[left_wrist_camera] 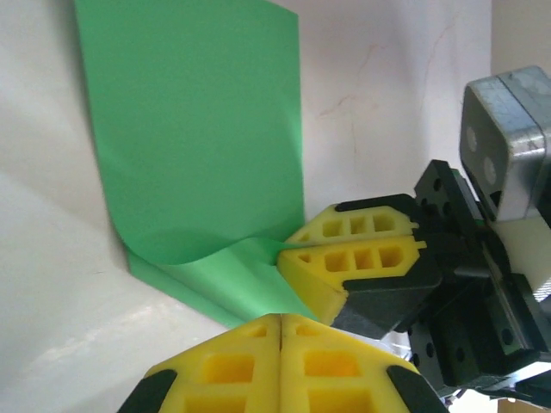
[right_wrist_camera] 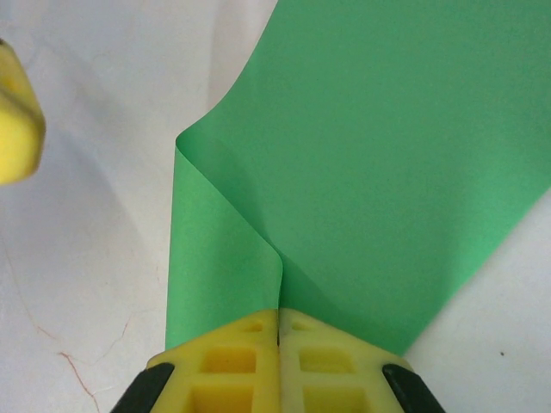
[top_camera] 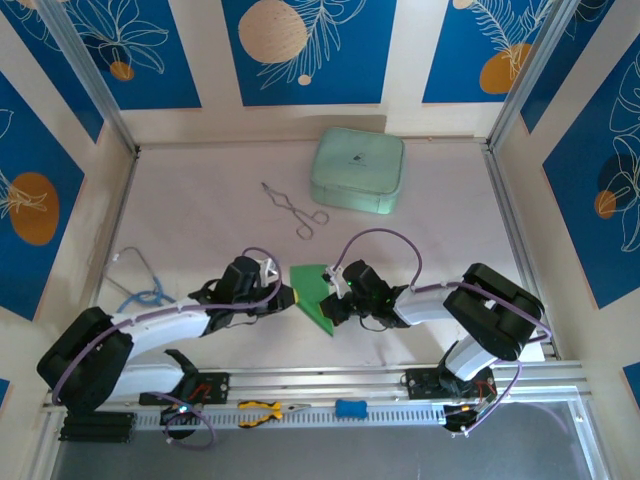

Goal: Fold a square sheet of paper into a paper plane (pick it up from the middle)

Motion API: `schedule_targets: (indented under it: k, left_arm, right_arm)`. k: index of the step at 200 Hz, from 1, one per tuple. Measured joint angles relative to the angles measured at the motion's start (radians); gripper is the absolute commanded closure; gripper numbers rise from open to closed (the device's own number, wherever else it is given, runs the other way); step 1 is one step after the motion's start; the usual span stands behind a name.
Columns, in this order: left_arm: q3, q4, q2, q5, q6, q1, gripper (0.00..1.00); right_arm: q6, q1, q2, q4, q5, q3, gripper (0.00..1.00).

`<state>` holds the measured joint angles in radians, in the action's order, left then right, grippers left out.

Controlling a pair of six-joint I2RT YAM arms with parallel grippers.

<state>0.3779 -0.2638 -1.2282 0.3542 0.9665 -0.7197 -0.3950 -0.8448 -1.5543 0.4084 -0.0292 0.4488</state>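
1. The square sheet of paper (top_camera: 316, 295), bright green, lies on the pale surface (top_camera: 200, 210). It is near the front edge, between the two arms.
2. The right gripper (right_wrist_camera: 278, 320) meets the sheet from the right. Its yellow fingers are pressed together on the paper, pinching a doubled part of it. In the right wrist view, one layer curls up and over the other from that pinch.
3. The bend is a soft, rounded roll, not a flat crease. In the left wrist view, the upper layer rises in a curve above the lower layer, which lies against the surface.
4. The left gripper (top_camera: 287, 297) sits just left of the sheet with its fingers pressed together on nothing. In the right wrist view, its yellow fingertip is apart from the paper's edge.
5. By my judgement the task is well along. The sheet is gripped and bent over itself for a wing fold, but that fold is not pressed flat. A pointed nose can be seen at the near end of the halved sheet.
6. Mainly the wing folding seems to remain. This bend needs flattening into a crease, and then the wing folds must be finished before there is a paper plane.
7. Farther back on the surface, a mint-green case (top_camera: 358, 172) and metal tongs (top_camera: 297, 210) lie well apart from the paper.
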Motion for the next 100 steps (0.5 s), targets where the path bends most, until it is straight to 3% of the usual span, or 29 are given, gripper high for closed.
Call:
schedule_targets:
  k: [41, 100]
  left_arm:
    - [-0.003, -0.173, -0.102, -0.008, 0.056, -0.061, 1.0]
    - [-0.06, -0.32, -0.205, -0.015, 0.133, -0.077, 1.0]
  right_arm:
    - [0.0, 0.0, 0.0, 0.0, 0.0, 0.0, 0.96]
    - [0.0, 0.0, 0.0, 0.0, 0.001, 0.0, 0.96]
